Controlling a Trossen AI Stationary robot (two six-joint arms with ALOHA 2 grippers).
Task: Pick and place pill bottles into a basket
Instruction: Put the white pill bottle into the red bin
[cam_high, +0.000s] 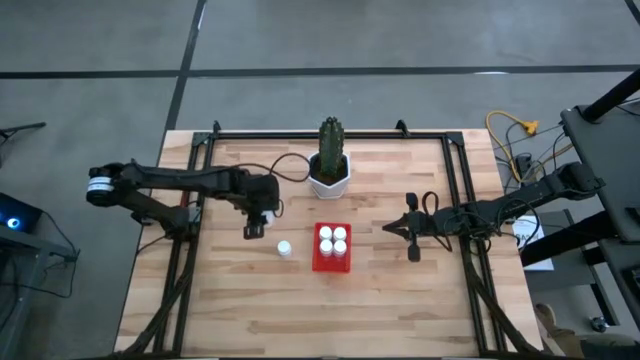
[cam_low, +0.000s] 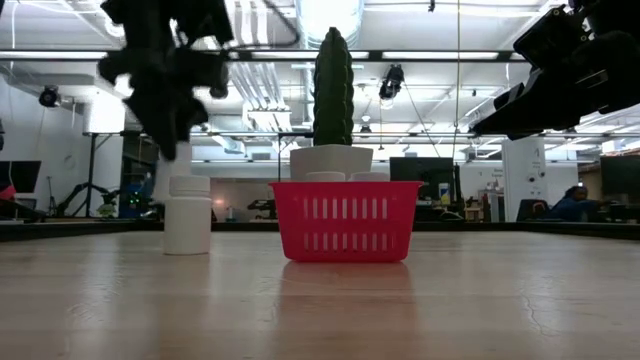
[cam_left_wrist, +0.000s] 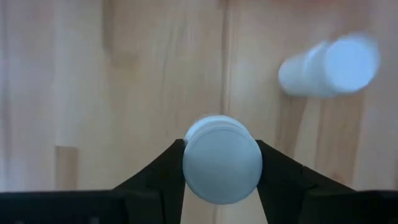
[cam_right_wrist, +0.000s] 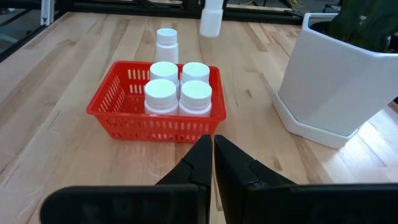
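Counting the pill bottles, we find six: four standing upright in the red basket (cam_high: 332, 262), packed two by two in the half nearer the cactus pot (cam_high: 329, 178), one standing alone on the table (cam_high: 400, 300), and one held in the air. The standing bottle (cam_high: 285, 248) is just beside the basket on the left arm's side, apart from its wall. We see one basket, one white pot with a green cactus, and two arms.

The pot stands just behind the basket, near the table's far edge; in the low view it rises directly behind the basket's rim. A dark cable of the left arm loops through the air toward the pot. Nothing lies between the lone bottle and the basket.

The left gripper (cam_high: 255, 222) has its fingers (cam_left_wrist: 158, 171) pressed on both sides of the sixth bottle (cam_left_wrist: 222, 158), cap toward the wrist camera, lifted clear of the wood. It hangs a little beyond the standing bottle, away from the basket. The right gripper (cam_right_wrist: 212, 163) waits on the basket's other side, fingers pressed together and holding nothing, pointing at the basket.
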